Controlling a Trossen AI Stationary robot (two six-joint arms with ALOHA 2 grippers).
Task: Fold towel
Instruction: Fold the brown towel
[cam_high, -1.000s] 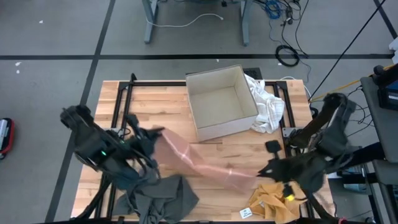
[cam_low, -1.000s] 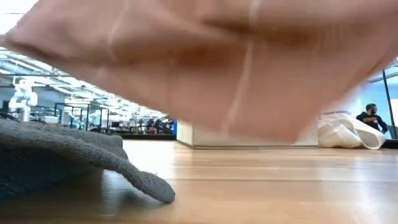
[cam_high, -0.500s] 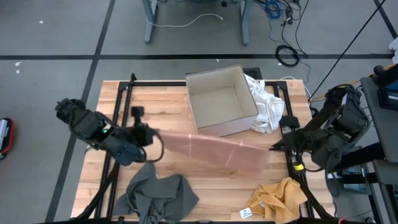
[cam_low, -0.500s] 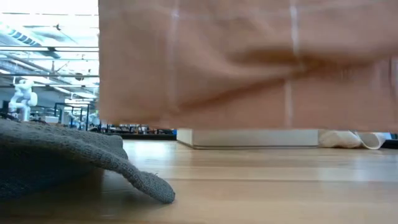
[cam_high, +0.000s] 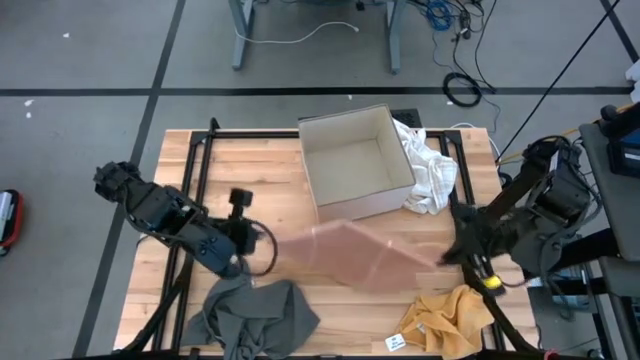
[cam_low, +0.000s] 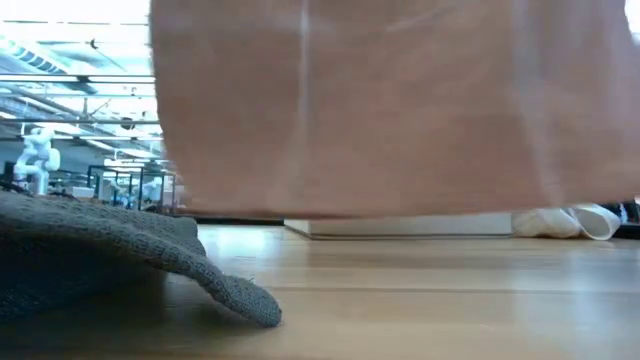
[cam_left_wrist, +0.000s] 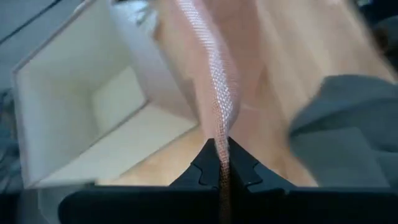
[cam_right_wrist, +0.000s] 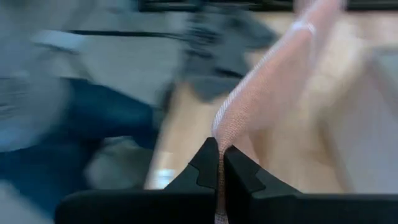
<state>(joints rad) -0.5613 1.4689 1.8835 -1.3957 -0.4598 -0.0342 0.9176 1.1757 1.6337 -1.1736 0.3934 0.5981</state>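
Two pincers: left pincer (cam_high: 262, 238) and right pincer (cam_high: 447, 256), each clamped on one end of the pink towel (cam_high: 355, 255)
Towel: stretched in the air between them, above the counter's (cam_high: 270, 160) middle, hanging like a curtain in the low view
Near edge: grey cloth (cam_high: 250, 315) and yellow cloth (cam_high: 445, 322) lie there, bare wood between
Far side: open cardboard box (cam_high: 358, 163), white cloth (cam_high: 428, 168) just beside it
Left grip: fingers (cam_left_wrist: 205, 168) pinch the towel's edge

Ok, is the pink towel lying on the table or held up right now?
Held up. The pink towel hangs spread between the left gripper and right gripper, both shut on its edge; the low view shows its lower edge clear of the table.
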